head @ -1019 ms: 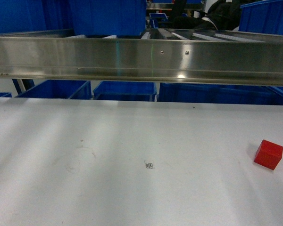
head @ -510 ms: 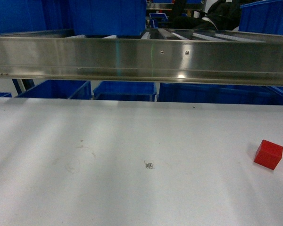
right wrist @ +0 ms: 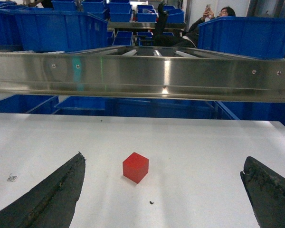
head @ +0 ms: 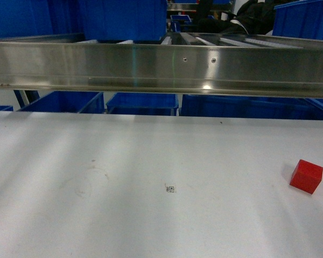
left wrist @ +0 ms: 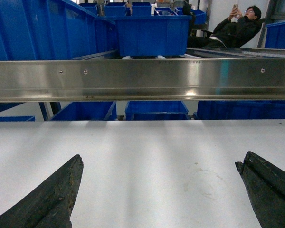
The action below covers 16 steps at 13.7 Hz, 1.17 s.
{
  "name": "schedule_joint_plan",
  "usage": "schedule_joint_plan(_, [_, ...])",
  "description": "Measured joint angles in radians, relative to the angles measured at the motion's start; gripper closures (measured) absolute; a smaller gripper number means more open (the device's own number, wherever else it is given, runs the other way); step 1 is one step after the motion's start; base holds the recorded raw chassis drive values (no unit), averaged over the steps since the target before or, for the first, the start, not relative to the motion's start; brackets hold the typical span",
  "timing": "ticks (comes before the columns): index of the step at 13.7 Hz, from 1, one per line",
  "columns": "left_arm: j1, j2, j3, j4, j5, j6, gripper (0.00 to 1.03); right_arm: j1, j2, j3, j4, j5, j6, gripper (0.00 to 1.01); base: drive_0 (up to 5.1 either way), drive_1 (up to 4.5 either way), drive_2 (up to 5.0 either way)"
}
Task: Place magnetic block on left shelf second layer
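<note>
The magnetic block [head: 306, 176] is a small red cube lying on the white table [head: 151, 161] at the right side of the head view. In the right wrist view the block [right wrist: 135, 167] lies ahead of my right gripper [right wrist: 162, 164], left of the midline, and the jaws stand wide open around empty space. My left gripper [left wrist: 159, 161] is also wide open over bare table, with nothing between its fingers. The steel front rail of the shelf [head: 161, 67] crosses the view, with white-roller rails and a large blue crate [head: 124, 19] behind it. Neither gripper shows in the head view.
Blue bins [head: 142, 102] stand below the rail beyond the table's far edge. Another blue crate [head: 304, 19] sits at the upper right. A person [left wrist: 237, 28] sits behind the shelf. A small printed tag [head: 170, 188] marks the table's middle.
</note>
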Motion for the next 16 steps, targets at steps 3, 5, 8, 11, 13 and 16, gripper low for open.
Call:
schedule_joint_plan(3, [0.0, 0.0, 0.0, 0.0, 0.0, 0.0, 0.05, 0.0, 0.243, 0.032, 0.226, -0.018, 0.038, 0.03, 0.0, 0.0, 0.0])
schedule_joint_plan(5, [0.0, 0.0, 0.0, 0.0, 0.0, 0.0, 0.05, 0.004, 0.522, 0.111, 0.387, -0.033, 0.082, 0.03, 0.0, 0.0, 0.0])
schedule_joint_plan(8, [0.0, 0.0, 0.0, 0.0, 0.0, 0.0, 0.05, 0.008, 0.693, 0.186, 0.472, -0.037, 0.102, 0.03, 0.0, 0.0, 0.0])
schedule_joint_plan(11, [0.0, 0.0, 0.0, 0.0, 0.0, 0.0, 0.05, 0.022, 0.899, 0.304, 0.537, -0.036, 0.128, 0.03, 0.0, 0.0, 0.0])
schedule_joint_plan(13, [0.0, 0.0, 0.0, 0.0, 0.0, 0.0, 0.05, 0.028, 1.062, 0.413, 0.533, -0.043, 0.153, 0.03, 0.0, 0.0, 0.0])
schedule_joint_plan(16, [0.0, 0.0, 0.0, 0.0, 0.0, 0.0, 0.05, 0.105, 1.839, 0.785, 0.463, 0.173, 0.163, 0.03, 0.0, 0.0, 0.0])
